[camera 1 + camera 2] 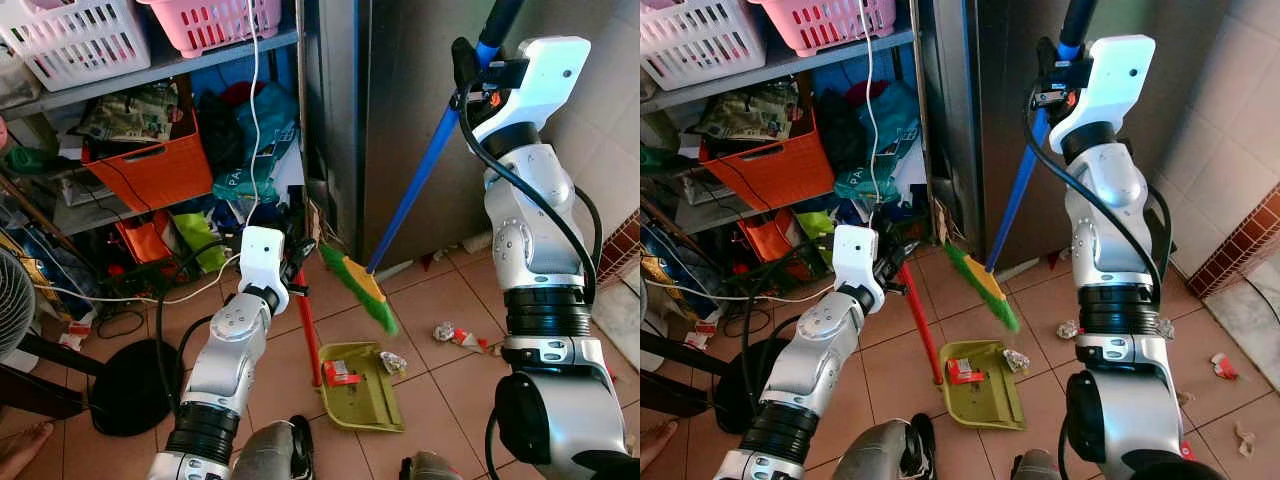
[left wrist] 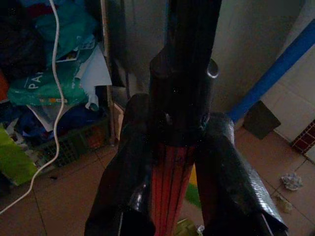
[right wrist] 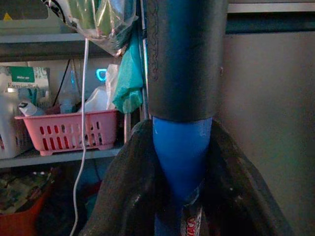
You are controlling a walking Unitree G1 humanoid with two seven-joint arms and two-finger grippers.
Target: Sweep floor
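Note:
A broom with a blue handle (image 1: 425, 165) and green and yellow bristles (image 1: 360, 287) leans down to the tiled floor. My right gripper (image 1: 478, 68) is shut on the blue handle (image 3: 182, 147) high up, near its black grip. A green dustpan (image 1: 360, 385) with a red handle (image 1: 308, 330) rests on the floor, holding a red scrap and crumpled paper. My left gripper (image 1: 293, 262) is shut on the top of the dustpan's red handle (image 2: 170, 191). The bristles hover just beyond the dustpan's far edge.
Crumpled litter (image 1: 452, 334) lies on the tiles right of the dustpan, more scraps (image 1: 1225, 368) farther right. A cluttered shelf with an orange crate (image 1: 150, 165) and pink basket (image 1: 215, 20) stands at the left. A grey cabinet (image 1: 400, 110) stands behind. A fan base (image 1: 130, 385) and cables lie at the left.

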